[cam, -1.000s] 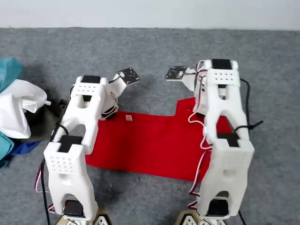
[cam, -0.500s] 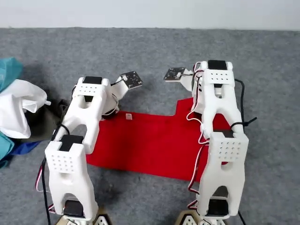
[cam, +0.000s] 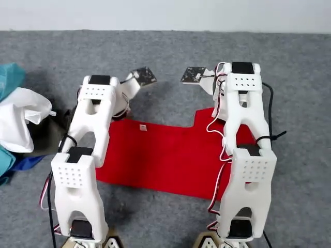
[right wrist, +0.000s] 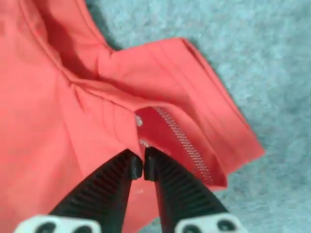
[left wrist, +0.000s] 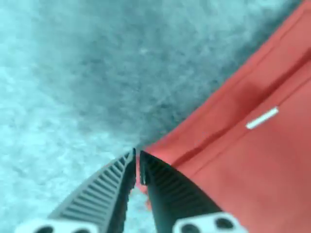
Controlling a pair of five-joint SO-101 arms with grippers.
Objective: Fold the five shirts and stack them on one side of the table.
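Observation:
A red shirt (cam: 170, 155) lies flat on the grey carpeted table between the two arms, a small white label (cam: 143, 127) near its far edge. My left gripper (left wrist: 137, 155) is shut on the shirt's (left wrist: 243, 160) far left corner, right at the carpet's surface. My right gripper (right wrist: 141, 158) is shut on red fabric beside a sleeve (right wrist: 194, 107) with a stitched hem. In the high view both arms reach over the shirt's far edge, left arm (cam: 93, 113) and right arm (cam: 243, 113), hiding the fingertips.
A heap of other shirts sits at the table's left edge: white (cam: 20, 121), teal (cam: 9, 77), blue (cam: 23, 163) and a dark one (cam: 49, 132). Bare grey carpet (cam: 165, 57) stretches beyond the shirt and to its right.
The left arm has stretched a little farther from the bases, and the shirt's far edge with the label has shifted slightly that way. The right arm shifted only slightly.

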